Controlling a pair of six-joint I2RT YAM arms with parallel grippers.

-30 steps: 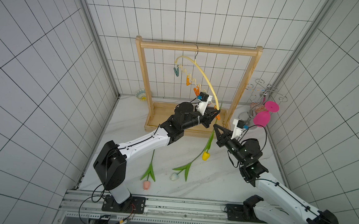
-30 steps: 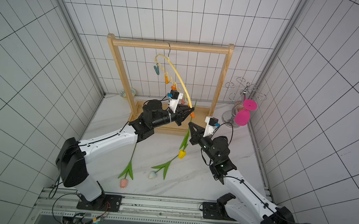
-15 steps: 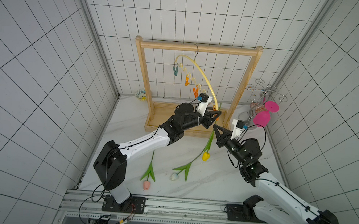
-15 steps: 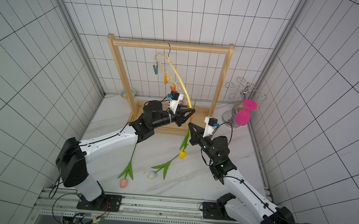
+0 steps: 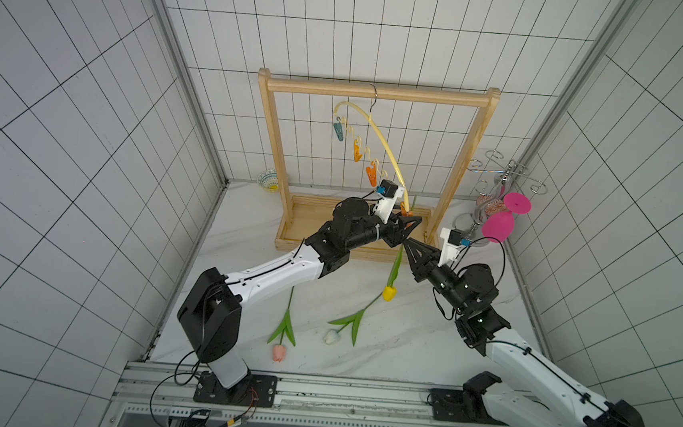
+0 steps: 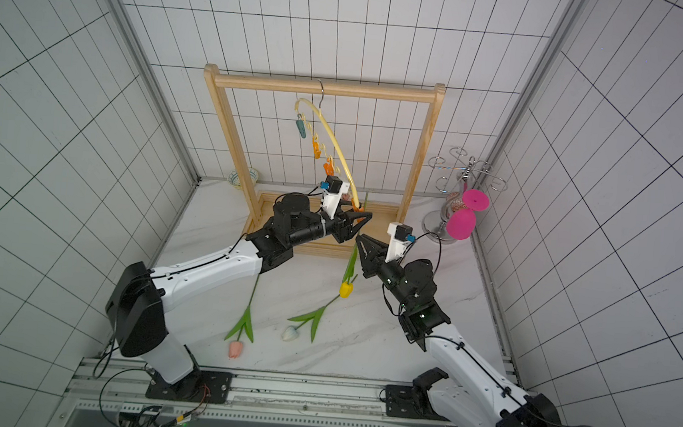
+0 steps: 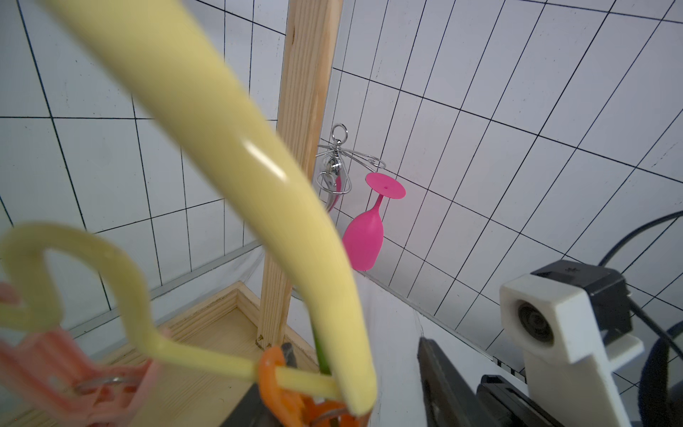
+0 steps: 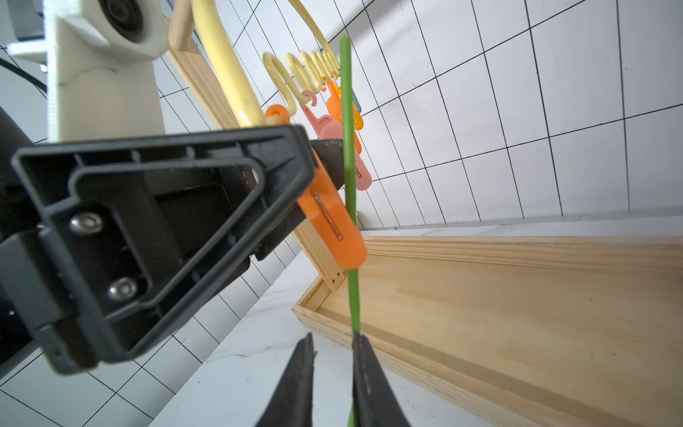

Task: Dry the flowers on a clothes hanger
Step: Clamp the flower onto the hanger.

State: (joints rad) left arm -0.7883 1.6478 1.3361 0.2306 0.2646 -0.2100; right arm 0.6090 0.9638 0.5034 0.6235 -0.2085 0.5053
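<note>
Although its jaws stand only narrowly apart, the right gripper (image 5: 409, 242), near centre in both top views, has the green stem (image 8: 349, 148) against one fingertip. Just above it in frame, the left gripper (image 5: 407, 224), jaws parted, straddles the orange clip (image 8: 332, 218), which is shut on that stem at the low end of the clothes hanger (image 5: 383, 142). The yellow tulip (image 5: 388, 293) hangs head-down below centre; the pink tulip (image 5: 279, 352) and pale tulip (image 5: 332, 337) lie lower centre on the table (image 5: 404, 353).

The curved pale-yellow plastic hanger (image 7: 229, 155) is showing blurred in the left wrist view; the thin green tulip stem (image 8: 353, 295) is running off the right wrist view's edge.
</note>
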